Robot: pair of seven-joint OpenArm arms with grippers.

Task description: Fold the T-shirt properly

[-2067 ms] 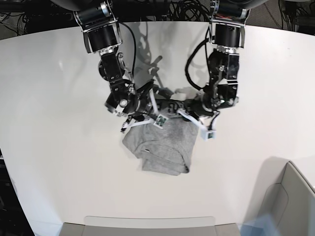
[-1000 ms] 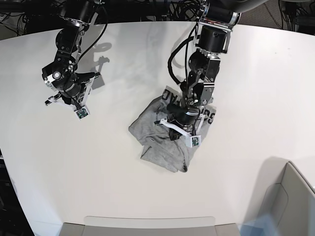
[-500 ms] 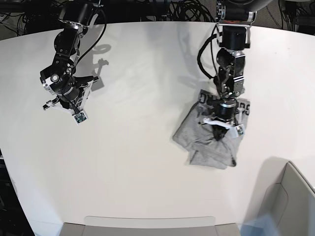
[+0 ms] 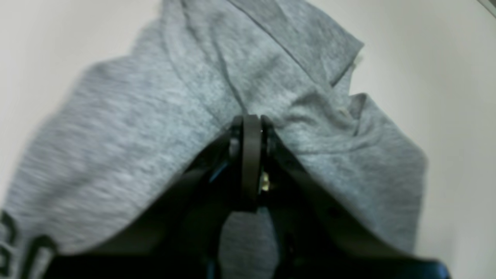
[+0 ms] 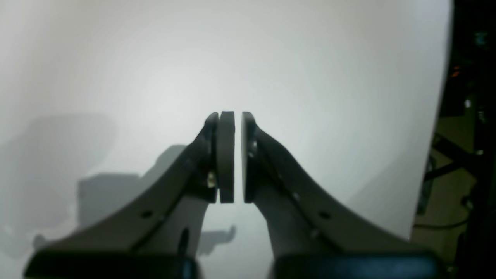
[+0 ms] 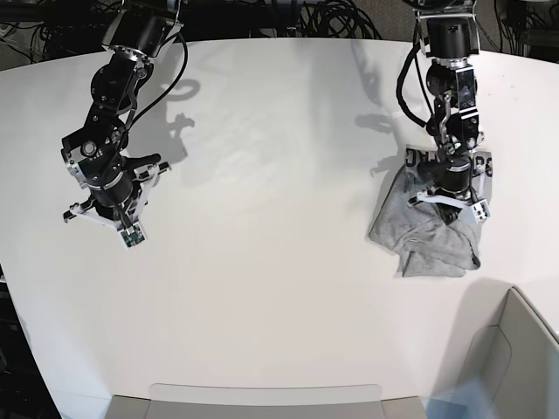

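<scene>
The light grey T-shirt [image 6: 419,237] lies bunched on the right side of the white table [image 6: 262,288], with black lettering [image 6: 416,158] showing along its far edge. My left gripper [image 6: 450,203] comes down on top of it. In the left wrist view its jaws [image 4: 251,121] are shut, and the T-shirt [image 4: 155,97] puckers into folds at their tip. My right gripper [image 6: 101,222] hangs over bare table at the far left. Its pads [image 5: 226,155] stand almost together with a thin slit between them and nothing in it.
A grey bin [image 6: 515,349] stands at the front right corner, just beyond the shirt. A flat grey tray [image 6: 262,397] lies along the front edge. Cables [image 6: 332,17] run behind the table's far edge. The right wrist view shows the table's edge [image 5: 445,116] nearby.
My left gripper has dragged the bunched T-shirt from the table's middle to the right side. The right arm has shifted far to the left and up.
</scene>
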